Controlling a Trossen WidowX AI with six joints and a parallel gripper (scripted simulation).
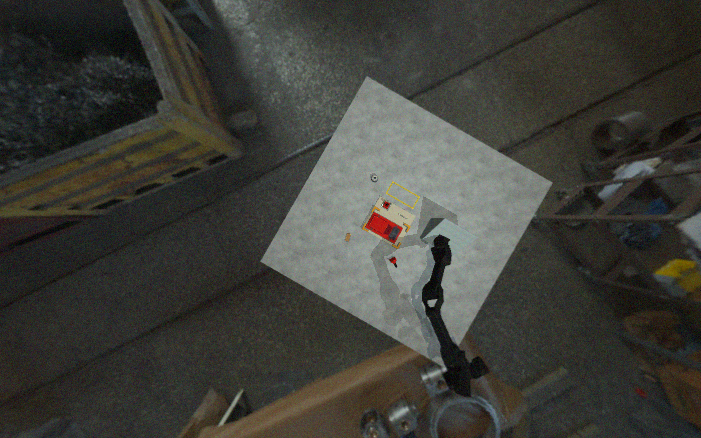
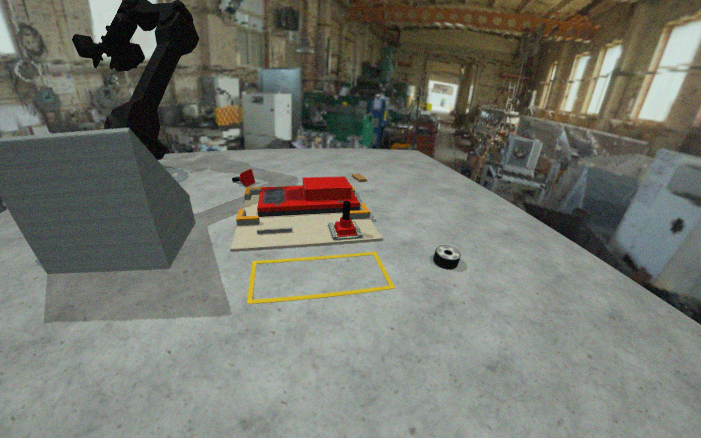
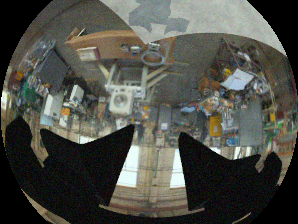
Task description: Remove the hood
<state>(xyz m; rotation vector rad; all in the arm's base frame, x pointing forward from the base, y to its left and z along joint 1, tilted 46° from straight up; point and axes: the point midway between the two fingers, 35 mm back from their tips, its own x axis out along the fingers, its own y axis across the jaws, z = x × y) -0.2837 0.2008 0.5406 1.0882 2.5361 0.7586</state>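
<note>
The red toy car (image 1: 380,224) (image 2: 326,188) sits on a cream board (image 1: 398,211) (image 2: 309,233) between orange corner pieces. Its low end bears a dark grey patch (image 1: 393,232) (image 2: 274,195); I cannot tell whether this is the hood or an opening. A red part with a black handle (image 1: 386,205) (image 2: 345,227) stands upright in a grey frame on the board. The yellow marked area (image 1: 406,189) (image 2: 320,294) on the table holds nothing. My gripper (image 3: 157,132) is partly open and empty, high above the table and away from the car.
A large grey block (image 1: 457,232) (image 2: 80,201) stands beside the board. Another red part with a black handle (image 1: 393,261) (image 2: 246,177) lies tilted behind the car. A black wheel (image 1: 374,177) (image 2: 446,256) and a small orange piece (image 1: 347,237) (image 2: 359,177) lie on the table.
</note>
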